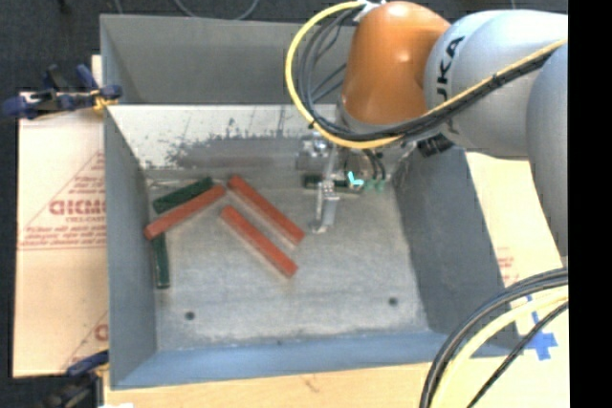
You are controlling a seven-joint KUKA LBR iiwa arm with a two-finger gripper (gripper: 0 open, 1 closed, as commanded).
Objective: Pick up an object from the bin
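My gripper (323,211) hangs below the orange wrist cover, near the middle of the bin, with one thin finger pointing down at the floor. Just left of that finger lies an orange-red bar (265,207), slanting from upper left to lower right. A second orange-red bar (258,242) runs parallel below it, ending near the bin's centre. A dark green bar shows at the gripper, sticking out on either side of the finger.
Further left lie a third orange-red bar (185,210), a dark green bar (183,196) above it and another dark green bar (160,262) standing along the left wall. The arm and its cables cover the bin's upper right part.
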